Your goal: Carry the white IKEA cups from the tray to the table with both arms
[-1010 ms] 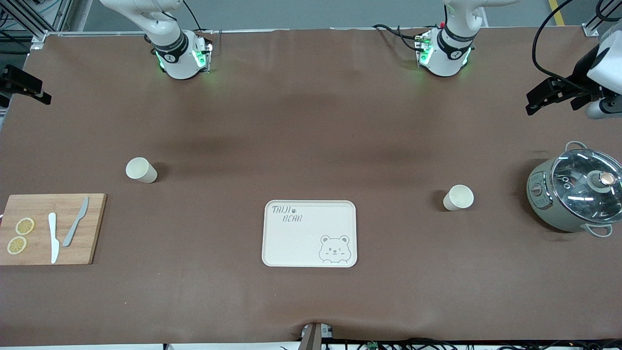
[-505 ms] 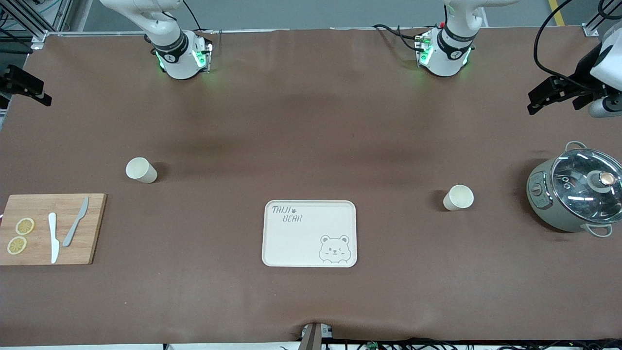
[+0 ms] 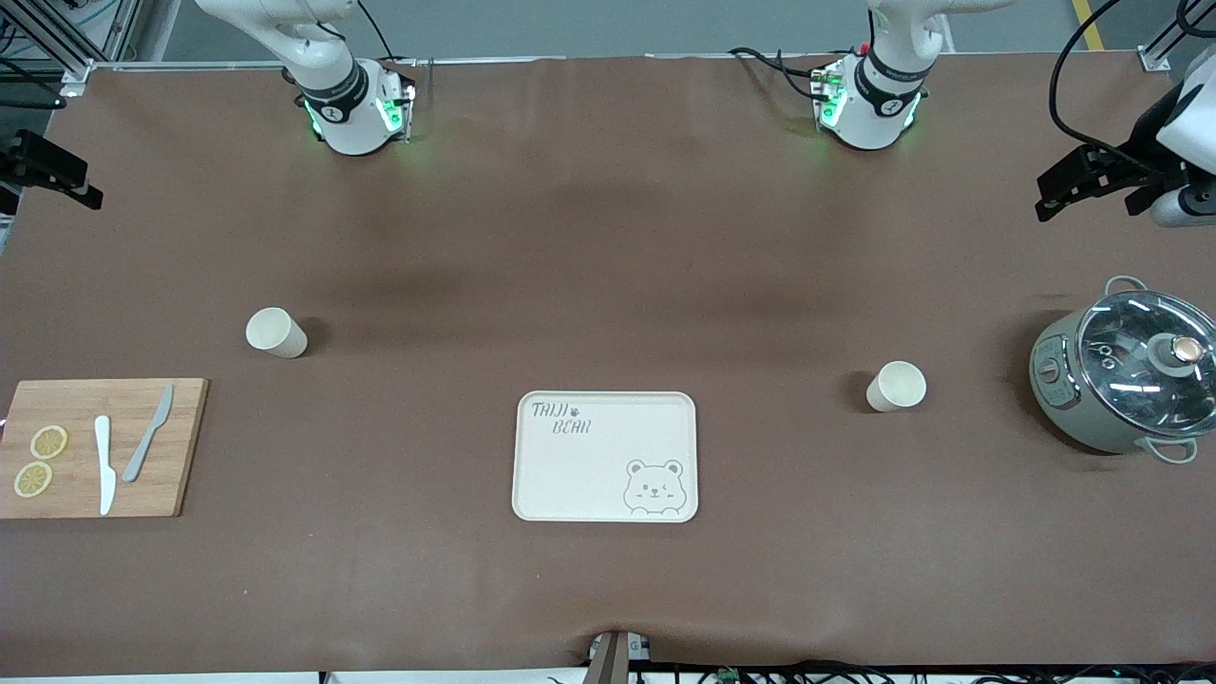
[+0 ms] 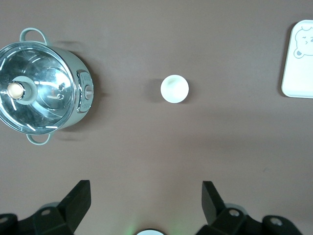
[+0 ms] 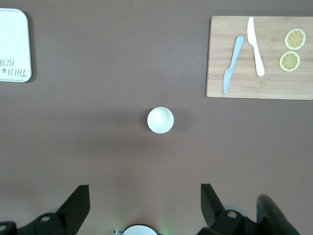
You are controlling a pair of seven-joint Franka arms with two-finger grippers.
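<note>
Two white IKEA cups stand upright on the brown table. One cup [image 3: 276,332] [image 5: 160,120] is toward the right arm's end, the other cup [image 3: 896,386] [image 4: 174,89] toward the left arm's end. Both arms hang high over the table. My left gripper [image 3: 1069,182] [image 4: 145,188] is open and empty, and its cup lies well below, apart from its fingers. The right gripper [image 3: 52,171] [image 5: 144,191] is also open and empty, high above its own cup.
A cream bear tray [image 3: 589,475] lies between the cups, nearer the front camera. A wooden cutting board [image 3: 185,446] with two knives and lemon slices sits at the right arm's end. A lidded grey-green pot [image 3: 1130,375] stands at the left arm's end.
The left gripper has drifted slightly toward the left arm's end of the table. The right gripper has barely shifted. Both cups stay where they were.
</note>
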